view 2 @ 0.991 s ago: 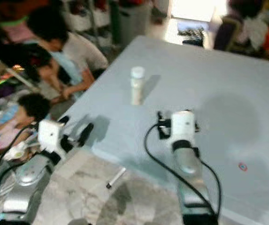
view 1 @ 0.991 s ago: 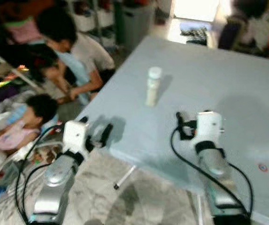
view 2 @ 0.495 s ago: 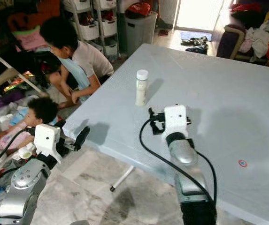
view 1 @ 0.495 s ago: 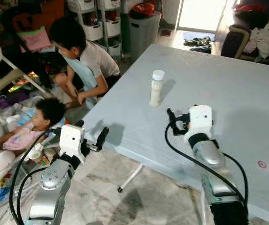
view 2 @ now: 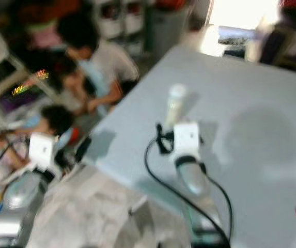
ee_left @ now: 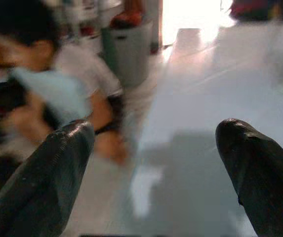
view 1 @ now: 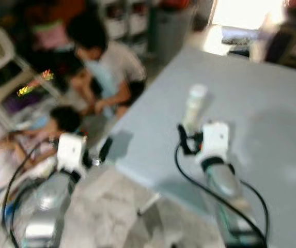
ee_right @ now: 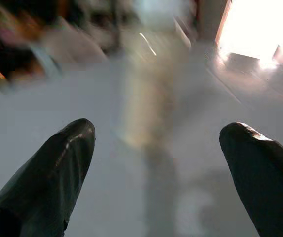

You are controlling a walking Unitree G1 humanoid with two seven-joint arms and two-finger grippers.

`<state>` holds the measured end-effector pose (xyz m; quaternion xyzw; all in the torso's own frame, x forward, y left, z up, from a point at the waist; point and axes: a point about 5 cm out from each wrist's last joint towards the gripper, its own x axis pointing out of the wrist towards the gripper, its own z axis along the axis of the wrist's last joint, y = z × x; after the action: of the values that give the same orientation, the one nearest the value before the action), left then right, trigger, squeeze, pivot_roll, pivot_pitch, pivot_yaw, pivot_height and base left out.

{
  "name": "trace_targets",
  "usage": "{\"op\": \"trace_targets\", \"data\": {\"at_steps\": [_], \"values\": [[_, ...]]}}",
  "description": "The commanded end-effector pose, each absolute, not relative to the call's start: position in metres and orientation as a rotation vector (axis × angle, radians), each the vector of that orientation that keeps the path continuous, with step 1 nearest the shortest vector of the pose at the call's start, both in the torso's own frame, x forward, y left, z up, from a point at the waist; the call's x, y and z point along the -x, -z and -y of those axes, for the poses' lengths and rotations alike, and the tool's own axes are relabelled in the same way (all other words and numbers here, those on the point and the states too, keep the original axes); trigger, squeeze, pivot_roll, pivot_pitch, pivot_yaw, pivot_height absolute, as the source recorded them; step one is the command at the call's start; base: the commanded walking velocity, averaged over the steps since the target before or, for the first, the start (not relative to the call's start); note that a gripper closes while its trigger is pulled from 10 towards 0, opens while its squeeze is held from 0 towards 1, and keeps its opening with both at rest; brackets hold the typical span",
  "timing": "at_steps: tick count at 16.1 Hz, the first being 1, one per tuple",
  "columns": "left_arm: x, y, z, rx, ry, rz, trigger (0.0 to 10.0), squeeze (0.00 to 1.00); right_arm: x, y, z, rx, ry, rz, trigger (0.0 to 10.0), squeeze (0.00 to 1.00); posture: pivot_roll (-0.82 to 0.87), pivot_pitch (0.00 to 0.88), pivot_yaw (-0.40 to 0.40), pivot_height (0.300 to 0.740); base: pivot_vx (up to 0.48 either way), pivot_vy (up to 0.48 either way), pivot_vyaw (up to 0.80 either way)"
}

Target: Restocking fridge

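As the right gripper [ee_right: 156, 163] closes on the bottle [view 1: 194, 106], now just ahead, fingers apart; left gripper [ee_left: 151, 168] apart off the table [view 1: 271, 119] edge. Grasp next.

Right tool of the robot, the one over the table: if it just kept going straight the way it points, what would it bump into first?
Most likely the small cream bottle with a white cap, standing upright on the pale grey table. It sits between the right tool's spread black fingers, straight ahead. The pictures are blurred, so the gap is unclear.
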<state>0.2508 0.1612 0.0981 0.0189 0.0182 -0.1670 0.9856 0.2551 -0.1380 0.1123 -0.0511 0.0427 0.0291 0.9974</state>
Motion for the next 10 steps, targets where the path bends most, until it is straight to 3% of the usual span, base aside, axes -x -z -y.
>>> {"op": "trace_targets", "data": {"at_steps": [1, 6, 10], "values": [[-0.248, -0.097, -0.163, -0.048, 0.339, -0.047, 10.0, 0.0, -0.255, -0.118, 0.137, 0.091, -0.053, -0.074, 10.0, 0.0, -0.01, 0.0, -0.003, 0.716, 0.0, 0.0, 0.0], [-0.248, -0.096, -0.162, -0.041, 0.333, -0.047, 10.0, 0.0, -0.256, -0.119, 0.137, 0.102, -0.058, -0.095, 10.0, 0.0, 0.0, 0.0, -0.01, 0.716, 0.0, 0.0, 0.0], [-0.244, -0.098, -0.168, -0.059, 0.328, -0.058, 10.0, 0.0, -0.285, -0.124, 0.152, 0.134, -0.008, -0.064, 10.0, 0.0, 0.03, 0.017, 0.003, 0.716, 0.0, 0.0, 0.0]]}}
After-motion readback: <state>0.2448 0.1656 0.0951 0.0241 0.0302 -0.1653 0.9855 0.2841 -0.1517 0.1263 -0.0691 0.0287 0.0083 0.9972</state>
